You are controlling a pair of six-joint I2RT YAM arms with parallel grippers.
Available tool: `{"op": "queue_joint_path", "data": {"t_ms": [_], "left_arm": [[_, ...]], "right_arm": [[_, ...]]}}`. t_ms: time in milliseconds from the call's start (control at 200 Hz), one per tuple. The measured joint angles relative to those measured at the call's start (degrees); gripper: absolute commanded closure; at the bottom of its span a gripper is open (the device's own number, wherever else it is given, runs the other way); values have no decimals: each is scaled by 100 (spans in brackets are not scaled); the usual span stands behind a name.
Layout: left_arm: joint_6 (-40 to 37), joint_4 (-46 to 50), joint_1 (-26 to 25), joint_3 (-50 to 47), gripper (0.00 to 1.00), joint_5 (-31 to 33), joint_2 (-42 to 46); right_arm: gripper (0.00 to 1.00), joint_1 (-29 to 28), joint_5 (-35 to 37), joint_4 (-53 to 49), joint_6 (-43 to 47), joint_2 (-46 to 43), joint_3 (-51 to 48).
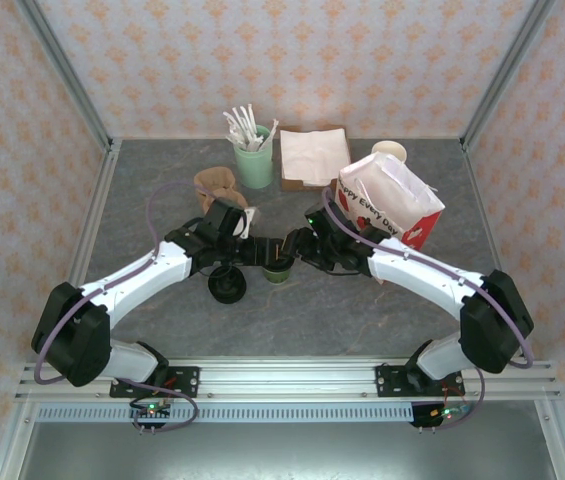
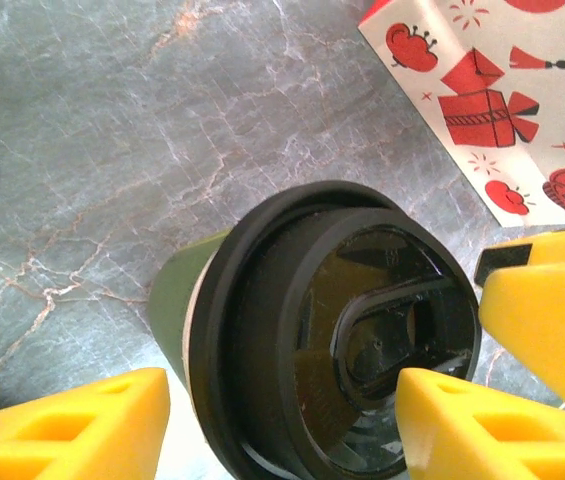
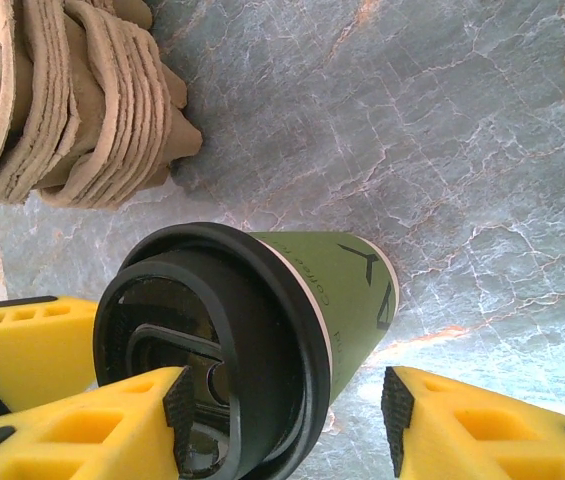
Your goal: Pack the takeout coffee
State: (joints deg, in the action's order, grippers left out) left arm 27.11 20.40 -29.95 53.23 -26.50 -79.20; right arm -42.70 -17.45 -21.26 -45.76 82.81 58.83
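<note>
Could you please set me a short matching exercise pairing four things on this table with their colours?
Things:
1. cup lid
2. gift bag
3. stack of pulp carriers
4. stirrer cup

Colours:
A. mint green
B. black
C. brown
D. white with red pictures

Pairs: 1-B, 2-D, 3-C, 4-A

You can read "Happy Every Day" in dark letters on the red-and-white gift bag (image 1: 390, 198); the takeout coffee cup's (image 3: 347, 290) small print is illegible.
</note>
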Motion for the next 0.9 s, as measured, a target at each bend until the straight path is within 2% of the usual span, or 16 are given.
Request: {"op": "queue_joint_path", "data": {"t_ms": [265,901], "left_arm": [[0,2,164,0,50,55,61],[2,-155,350,-168,56,-2,120]], "right_arm": [[47,0,-44,-20,39,125,42],[49,0,-68,-66,107,212,162]]}}
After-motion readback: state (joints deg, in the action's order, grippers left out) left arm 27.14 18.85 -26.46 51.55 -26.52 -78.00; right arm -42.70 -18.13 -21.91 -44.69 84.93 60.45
